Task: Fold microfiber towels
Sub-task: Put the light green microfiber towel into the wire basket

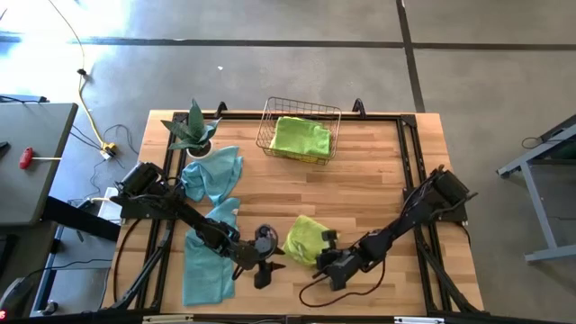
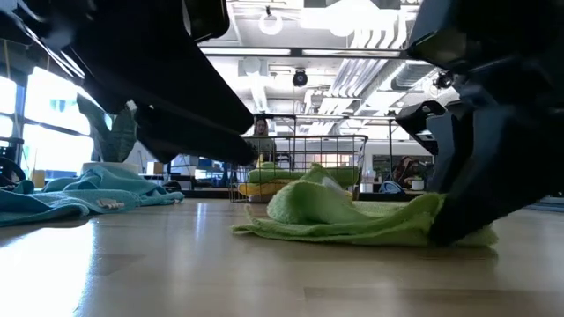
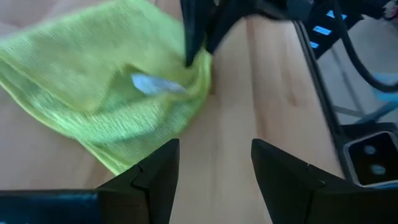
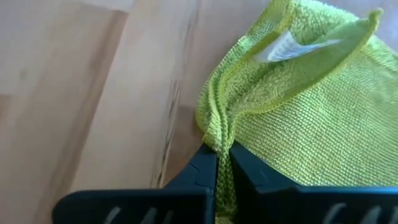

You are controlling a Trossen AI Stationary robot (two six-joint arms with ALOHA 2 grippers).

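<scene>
**Two arms at one lime towel, near the front edge**

Two grippers meet at the same cloth. From above we see the table [image 1: 378, 171] with a crumpled lime green towel [image 1: 306, 238] near its front edge. The right gripper [image 1: 326, 241] touches this towel's edge, and the left gripper [image 1: 266, 245] stands just beside its other side. Teal towels [image 1: 212, 173] lie by the left arm, one partly under it. A wire basket [image 1: 270, 115] at the far edge holds another lime towel [image 1: 301, 137], with a potted plant [image 1: 193, 128] near it.

At table height we see the lime green towel [image 2: 352, 218] lying flat with one raised fold (the dark arms hide much of this view). The teal towels [image 2: 79, 195] are at the left and the wire basket [image 2: 304, 150] is behind.

From the left wrist, the left fingers [image 3: 155, 174] stand apart over bare wood, holding nothing. The lime green towel [image 3: 93, 81] lies just ahead.

From the right wrist, the right fingers [image 4: 193, 180] are pressed together on a ridge of the lime green towel [image 4: 311, 118], so this gripper pinches the hem. A white label [image 4: 286, 46] shows on the cloth.
</scene>
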